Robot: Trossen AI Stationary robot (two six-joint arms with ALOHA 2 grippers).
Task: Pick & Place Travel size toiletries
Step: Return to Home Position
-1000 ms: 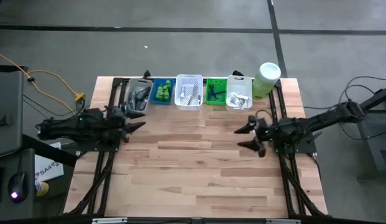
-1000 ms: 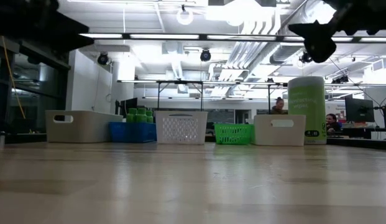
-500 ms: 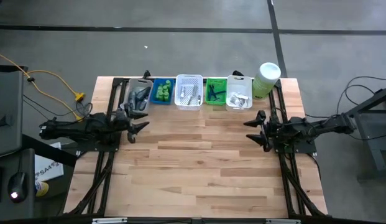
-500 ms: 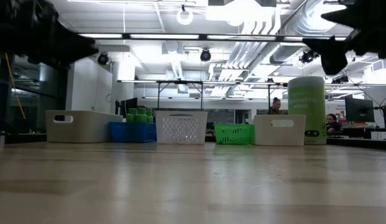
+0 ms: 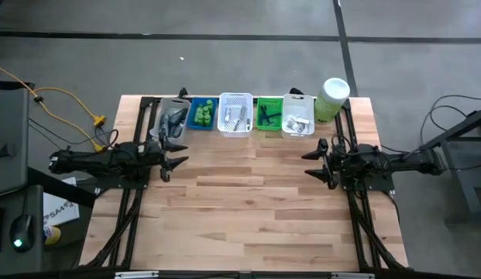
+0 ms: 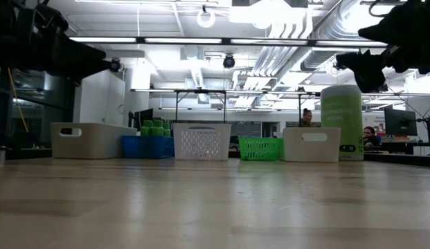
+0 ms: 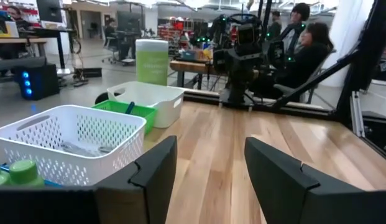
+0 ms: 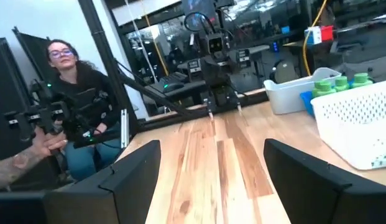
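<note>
Fingers [image 7: 149, 177] on left gripper [image 5: 172, 155] & right gripper [image 5: 316, 159] are hanging open, empty, arms retracting. Small travel-size toiletries [image 5: 202, 115] are sitting in plastic baskets [image 6: 201, 142]; sorting prob. done.

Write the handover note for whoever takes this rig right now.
Left gripper: jaws open, empty, raised at the left side of the pale wooden table.
Right gripper: jaws open, empty, raised at the right side.
Items: small green round bottles sit in the blue plastic basket, thin dark razors in the green plastic basket.
Done: every toiletry in view lies in a basket.
Left: probably only homing both arms.
</note>
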